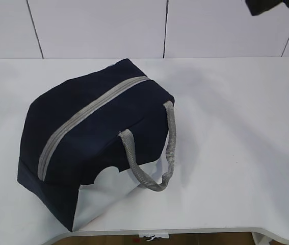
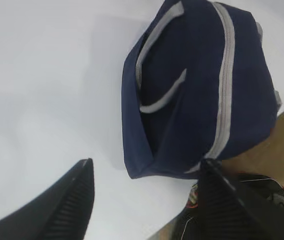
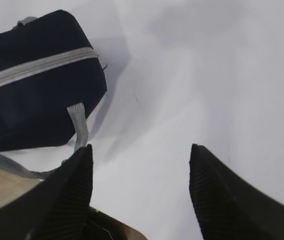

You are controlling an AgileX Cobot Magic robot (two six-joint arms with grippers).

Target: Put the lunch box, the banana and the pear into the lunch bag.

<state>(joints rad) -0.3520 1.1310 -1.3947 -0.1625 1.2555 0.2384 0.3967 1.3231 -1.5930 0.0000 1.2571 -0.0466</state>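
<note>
A white table [image 1: 236,153] fills most of the room in front of me, its top smooth and matte, with soft grey shadows lying across it. Behind the table stands a white panelled wall [image 1: 98,25], split by thin dark vertical seams. Below the table's near edge shows a strip of brown floor [image 1: 200,239]. Beside that edge, some wires [image 2: 282,190] lie over the floor.

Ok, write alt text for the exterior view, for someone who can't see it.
A navy-blue lunch bag with its grey zipper closed sits on a white table near the front edge, its white side panel and a grey webbing handle facing the camera. No food or lunch box is visible, and only a dark bit of robot shows at the top right corner.
</note>
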